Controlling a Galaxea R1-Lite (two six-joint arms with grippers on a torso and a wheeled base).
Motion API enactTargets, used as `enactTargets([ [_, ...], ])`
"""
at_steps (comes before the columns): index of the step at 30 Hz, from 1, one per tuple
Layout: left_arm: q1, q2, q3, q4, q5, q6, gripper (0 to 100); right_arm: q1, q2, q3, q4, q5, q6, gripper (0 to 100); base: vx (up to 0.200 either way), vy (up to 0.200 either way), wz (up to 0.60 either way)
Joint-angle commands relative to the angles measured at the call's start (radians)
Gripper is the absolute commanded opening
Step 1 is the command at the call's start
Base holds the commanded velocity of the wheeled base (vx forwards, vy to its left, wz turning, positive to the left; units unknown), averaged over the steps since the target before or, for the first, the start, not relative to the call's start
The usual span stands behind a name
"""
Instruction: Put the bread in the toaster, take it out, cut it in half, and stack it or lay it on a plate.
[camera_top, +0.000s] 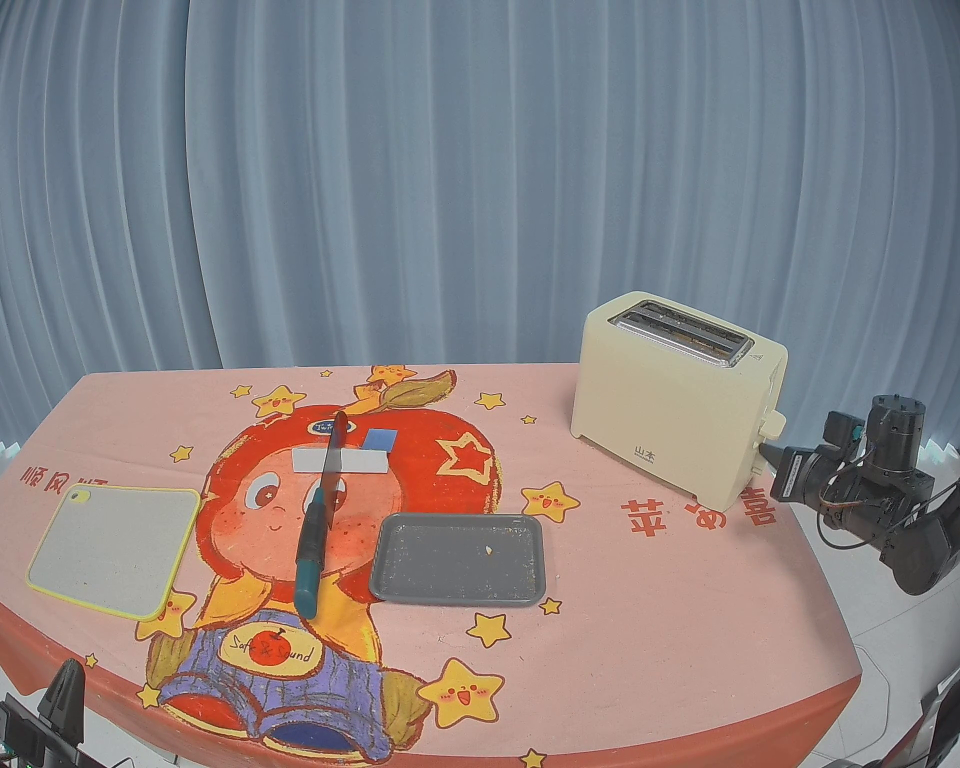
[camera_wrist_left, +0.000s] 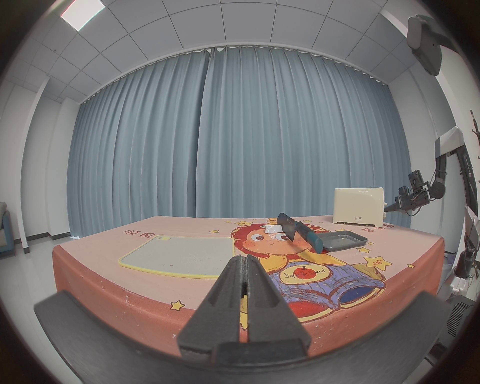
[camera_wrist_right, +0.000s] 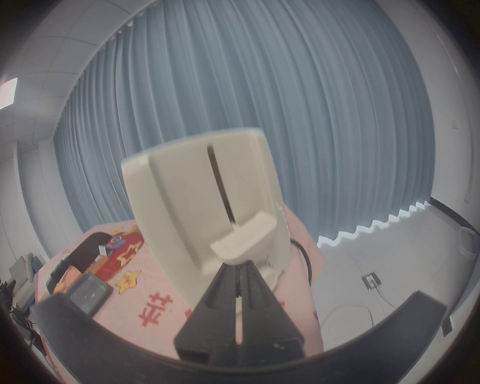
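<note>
Two right fingers (camera_wrist_right: 218, 300), pressed together, sit just beneath toaster lever (camera_wrist_right: 243, 242).

The toaster (camera_top: 678, 395) is cream. The tablecloth (camera_top: 650, 600) is pink and carries a cartoon girl with a red apple head, yellow stars and red characters. The cutting board (camera_top: 112, 548) is pale grey with a yellow-green edge. The tray (camera_top: 440, 565) is dark grey. The knife (camera_top: 318, 520) has a teal handle. The curtain (camera_top: 480, 180) is grey-blue.

Noted cream toaster (camera_top: 680, 400) upright at right rear of counter (camera_top: 650, 600), teal-handled knife (camera_top: 318, 520) lying across white block (camera_top: 365, 461), grey tray (camera_top: 458, 560) just beside.
</note>
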Motion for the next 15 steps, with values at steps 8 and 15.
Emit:
enactTargets([
  [8,0.0,-0.016,0.018,-0.001,0.0,0.0,0,-0.003,0.065,0.021,-0.068,-0.001,0.002,0,0.0,0.0,0.0],
  [15,0.0,-0.016,0.018,-0.001,0.0,0.0,0,0.0,0.065,0.032,-0.066,-0.009,0.002,0,0.0,0.0,0.0],
])
